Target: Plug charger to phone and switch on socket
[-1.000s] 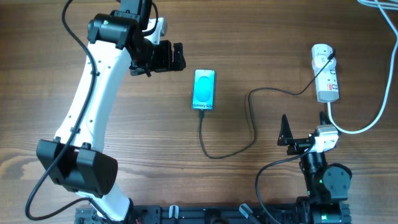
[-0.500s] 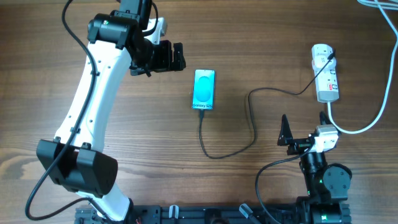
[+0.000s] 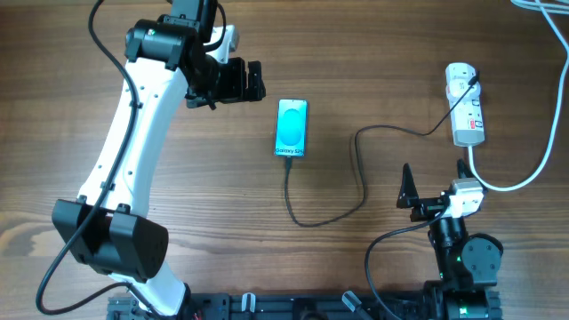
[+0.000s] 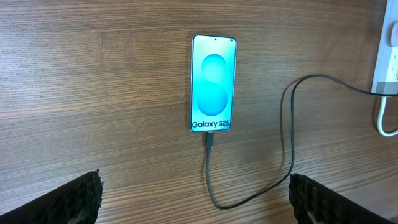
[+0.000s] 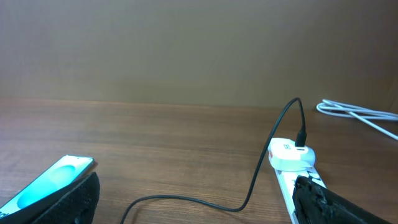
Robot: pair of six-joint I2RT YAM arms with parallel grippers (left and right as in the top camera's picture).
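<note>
Plainly, we hold nothing: our left claw (image 3: 255, 80) and right claw (image 3: 434, 182) gape open, charger (image 4: 207, 165) plugged into the phone (image 3: 292, 127).

The brown wooden table (image 3: 498, 53) has a fine streaked grain and a matt finish. The small flat phone (image 3: 292, 128) has a glossy cyan-teal screen with a thin dark rim. The thin black charger cable (image 4: 291, 137) looks matt and rubbery. The white oblong socket strip (image 3: 466, 116) and its thick white cord (image 3: 507, 188) are smooth plastic. The left gripper (image 4: 194, 186) has black, rough-ribbed pads (image 4: 74, 199); the left arm's white shell (image 3: 133, 133) is smooth, slightly shiny plastic.
</note>
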